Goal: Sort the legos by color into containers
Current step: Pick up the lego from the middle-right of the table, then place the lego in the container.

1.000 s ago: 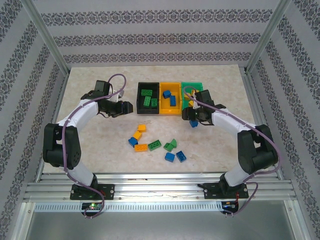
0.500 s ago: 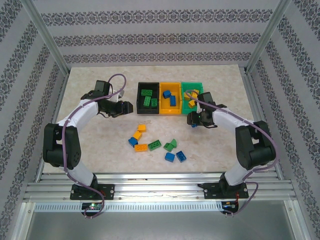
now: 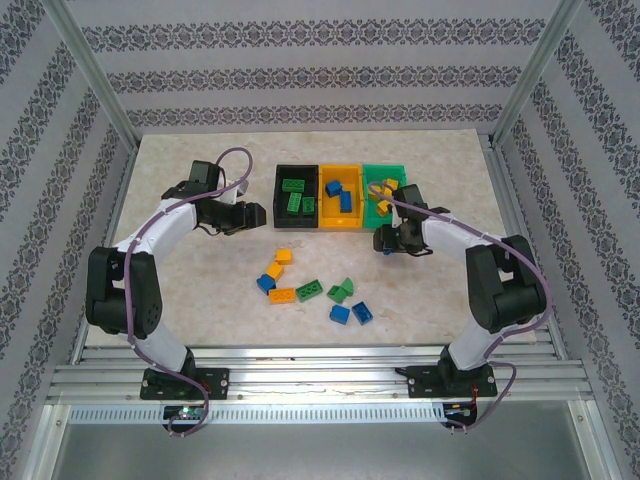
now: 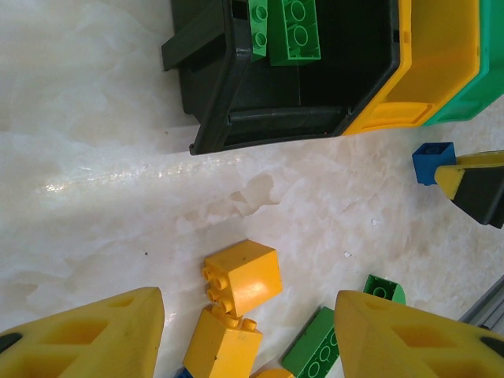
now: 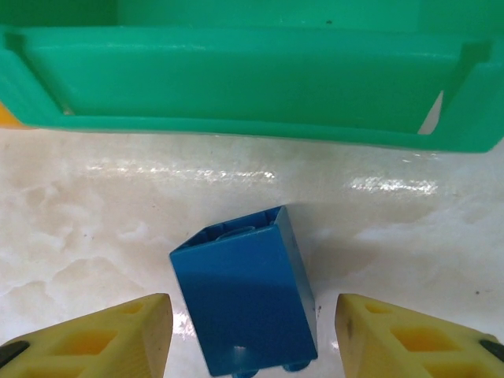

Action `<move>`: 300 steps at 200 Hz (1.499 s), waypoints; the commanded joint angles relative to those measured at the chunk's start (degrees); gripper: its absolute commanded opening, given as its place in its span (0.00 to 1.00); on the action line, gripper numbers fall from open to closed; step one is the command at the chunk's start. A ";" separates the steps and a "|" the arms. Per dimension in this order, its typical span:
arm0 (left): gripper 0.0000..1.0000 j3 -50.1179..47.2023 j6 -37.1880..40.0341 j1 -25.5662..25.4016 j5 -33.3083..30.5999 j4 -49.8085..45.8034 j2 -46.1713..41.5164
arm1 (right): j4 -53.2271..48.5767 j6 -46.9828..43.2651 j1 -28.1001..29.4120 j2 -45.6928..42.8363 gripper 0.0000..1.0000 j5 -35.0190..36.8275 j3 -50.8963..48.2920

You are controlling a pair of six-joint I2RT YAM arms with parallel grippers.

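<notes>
Overhead, right gripper [image 3: 389, 240] sits low, green bin [image 3: 385, 167] just ahead. Right wrist: jaws released, blue brick [image 5: 244, 303] lying between them, untouched; pick seemingly in hand, clench next. Left wrist: left gripper [image 4: 248, 311] spread, empty, yellow bricks [image 4: 240, 276] below.

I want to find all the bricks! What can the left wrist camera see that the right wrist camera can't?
Left wrist view's extras: the black bin holding green legos, the orange-yellow bin, plus two orange-yellow bricks and green bricks on the table, in front of the open left gripper.
Right wrist view's extra: the gaps between the open right gripper and the blue brick standing between its fingers.
Shared: the blue brick, the green bin and the table.
</notes>
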 commanded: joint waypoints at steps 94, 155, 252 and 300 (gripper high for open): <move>0.59 0.63 0.11 0.49 0.75 -0.50 0.08 | -2.64 -0.65 5.23 2.33 0.32 2.31 4.71; 0.59 0.55 0.10 0.36 0.76 -0.53 0.07 | 0.33 2.02 7.45 2.59 0.33 -4.24 13.09; 0.59 1.05 1.64 0.05 -1.79 -2.27 0.26 | 1.00 4.90 7.42 14.61 0.50 -9.77 32.86; 0.59 1.16 1.63 0.03 -1.07 -2.29 1.23 | 2.50 5.17 7.45 11.78 0.50 -9.26 26.05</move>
